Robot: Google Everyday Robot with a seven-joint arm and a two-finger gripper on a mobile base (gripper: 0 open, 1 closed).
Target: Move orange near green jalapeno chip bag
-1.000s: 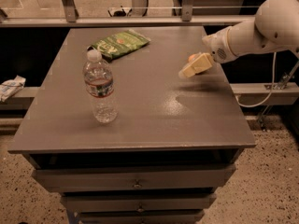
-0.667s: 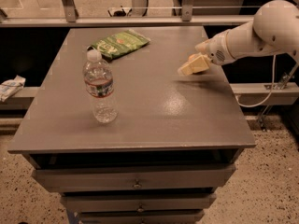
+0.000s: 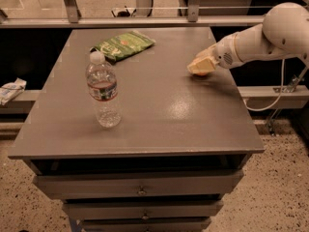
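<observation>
My gripper (image 3: pixel 200 66) is low over the right side of the grey table (image 3: pixel 159 115), on the end of the white arm that reaches in from the right. Only a thin orange-coloured edge of the orange (image 3: pixel 199 74) shows under the gripper, against the tabletop; the rest is hidden by it. The green jalapeno chip bag (image 3: pixel 123 45) lies flat at the back of the table, left of centre, well to the left of the gripper.
A clear plastic water bottle (image 3: pixel 103 91) stands upright on the left half of the table, in front of the chip bag. A metal rail (image 3: pixel 145 21) runs behind the table. Drawers sit below the tabletop. A white cloth (image 3: pixel 9 90) lies at far left.
The gripper has stayed at almost the same spot on the right side of the table. The bottle and chip bag have not moved.
</observation>
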